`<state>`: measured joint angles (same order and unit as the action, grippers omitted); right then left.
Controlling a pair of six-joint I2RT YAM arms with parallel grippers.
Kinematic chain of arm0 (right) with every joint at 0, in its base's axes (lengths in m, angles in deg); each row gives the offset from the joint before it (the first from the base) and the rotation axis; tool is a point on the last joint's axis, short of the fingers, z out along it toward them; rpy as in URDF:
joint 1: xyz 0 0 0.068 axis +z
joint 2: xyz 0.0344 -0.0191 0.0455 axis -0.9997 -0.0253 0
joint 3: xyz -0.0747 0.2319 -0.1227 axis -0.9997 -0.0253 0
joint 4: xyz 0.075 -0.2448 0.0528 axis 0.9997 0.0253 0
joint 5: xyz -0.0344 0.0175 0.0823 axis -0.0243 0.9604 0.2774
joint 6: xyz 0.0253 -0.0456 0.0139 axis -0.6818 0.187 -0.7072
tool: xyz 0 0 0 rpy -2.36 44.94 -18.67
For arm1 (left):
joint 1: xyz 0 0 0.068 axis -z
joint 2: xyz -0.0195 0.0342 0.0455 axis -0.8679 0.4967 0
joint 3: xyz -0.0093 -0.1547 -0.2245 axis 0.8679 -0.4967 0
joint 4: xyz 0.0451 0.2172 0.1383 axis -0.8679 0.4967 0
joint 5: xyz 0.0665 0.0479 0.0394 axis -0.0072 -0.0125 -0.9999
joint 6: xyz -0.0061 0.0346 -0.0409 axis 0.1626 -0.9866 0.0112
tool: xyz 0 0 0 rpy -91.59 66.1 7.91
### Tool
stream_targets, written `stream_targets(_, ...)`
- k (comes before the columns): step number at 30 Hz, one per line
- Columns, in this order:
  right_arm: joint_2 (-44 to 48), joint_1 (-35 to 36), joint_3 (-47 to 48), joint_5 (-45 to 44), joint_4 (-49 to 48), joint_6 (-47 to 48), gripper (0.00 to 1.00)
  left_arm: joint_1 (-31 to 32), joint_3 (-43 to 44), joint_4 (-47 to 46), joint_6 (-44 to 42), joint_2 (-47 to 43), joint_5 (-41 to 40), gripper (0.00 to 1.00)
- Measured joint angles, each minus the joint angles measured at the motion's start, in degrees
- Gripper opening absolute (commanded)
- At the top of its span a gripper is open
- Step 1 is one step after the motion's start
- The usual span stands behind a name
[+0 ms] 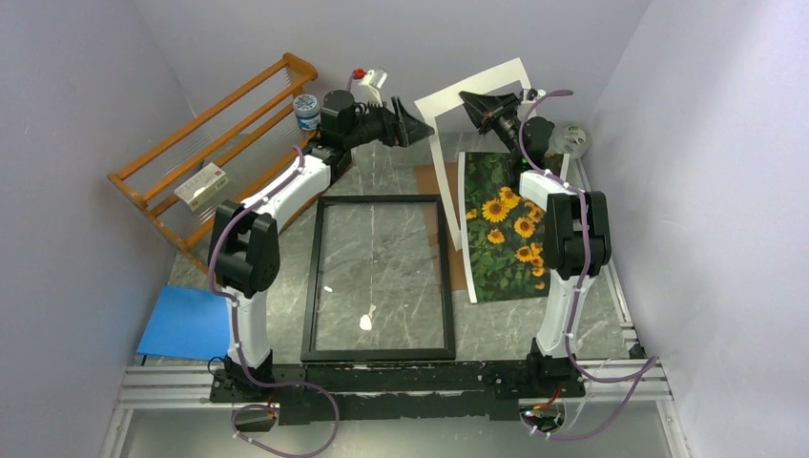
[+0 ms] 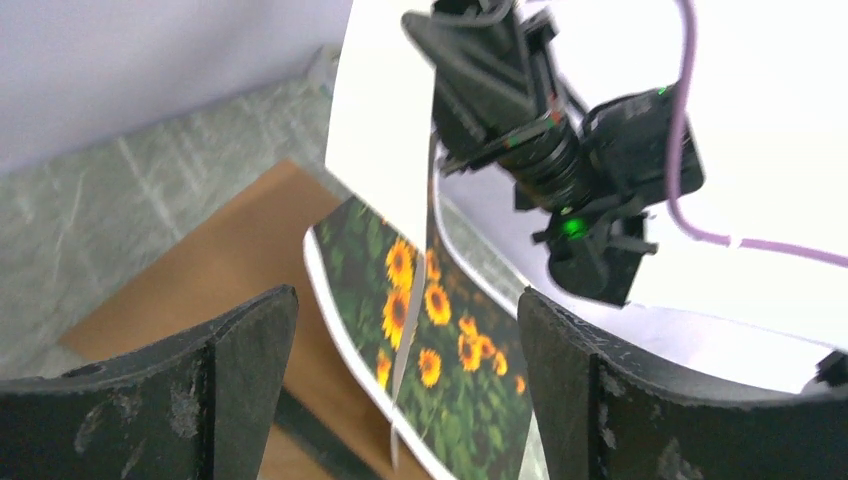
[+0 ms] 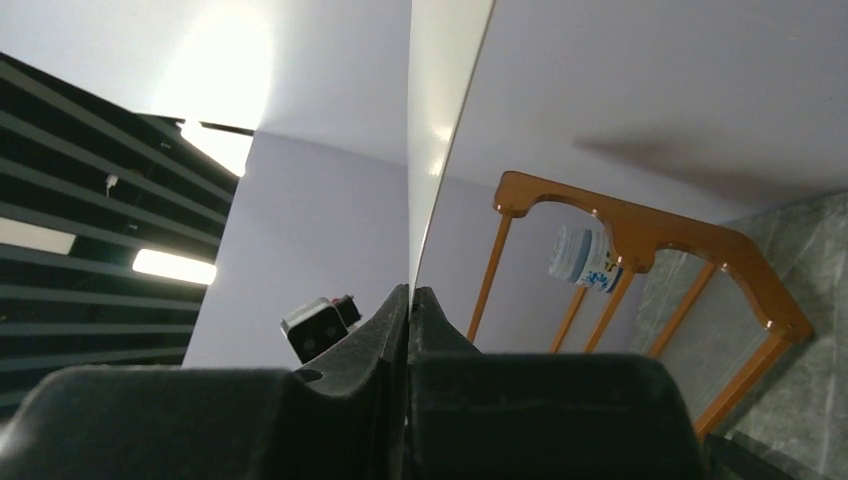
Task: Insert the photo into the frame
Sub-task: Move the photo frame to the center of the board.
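While the right gripper (image 1: 466,98) pinches a white mat (image 1: 441,181) up on edge, the photo (image 1: 501,239) lies curved just below it. The left gripper (image 1: 425,124) is wide open nearby.

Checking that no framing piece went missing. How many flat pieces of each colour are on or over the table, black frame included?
black frame: 1
sunflower photo: 1
white mat board: 1
brown backing board: 1
blue sheet: 1
Total: 5
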<state>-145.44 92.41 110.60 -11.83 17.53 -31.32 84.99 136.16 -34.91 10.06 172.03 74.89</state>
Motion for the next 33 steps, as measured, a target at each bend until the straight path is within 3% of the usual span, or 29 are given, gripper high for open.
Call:
stream_targets(3, 0.0, 0.1, 0.7, 0.4, -1.0, -0.9, 0.06, 0.0, 2.4, -3.7, 3.6, 1.2, 0.4, 0.79)
stream_targets(6, -0.2, 0.1, 1.3, 0.7, -2.2, -1.7, 0.06, 0.0, 5.8, -6.0, 6.9, 3.2, 0.6, 0.67)
stream_targets(13, -0.9, 0.1, 1.5, 1.4, -3.8, -2.9, 0.06, 0.0, 10.8, -5.2, 10.4, 7.1, 1.6, 0.48)
stream_targets(18, -1.3, 0.1, 1.6, 1.9, -3.9, -3.0, 0.06, 0.0, 12.9, -3.2, 11.5, 8.0, 3.0, 0.07)
stream_targets(20, -1.3, 0.1, 1.6, 1.9, -4.0, -3.0, 0.09, 0.0, 14.7, -2.7, 12.0, 8.8, 3.8, 0.03)
stream_targets(22, -1.3, 0.1, 1.6, 2.4, -4.0, -3.0, 0.16, -0.1, 15.1, -2.2, 11.8, 8.9, 4.2, 0.03)
stream_targets(28, -1.0, -0.2, 0.8, 3.0, -3.6, -2.6, 0.67, -0.5, 15.1, -0.3, 10.1, 8.9, 4.2, 0.03)
stream_targets(30, 0.0, -0.3, -1.1, 3.0, -2.8, -1.7, 0.76, -0.6, 15.4, 0.7, 8.9, 8.9, 4.0, 0.03)
stream_targets(33, 3.5, -0.7, -5.7, 3.0, -0.1, 1.3, 0.82, -0.6, 17.3, 3.3, 6.5, 8.9, 3.4, 0.02)
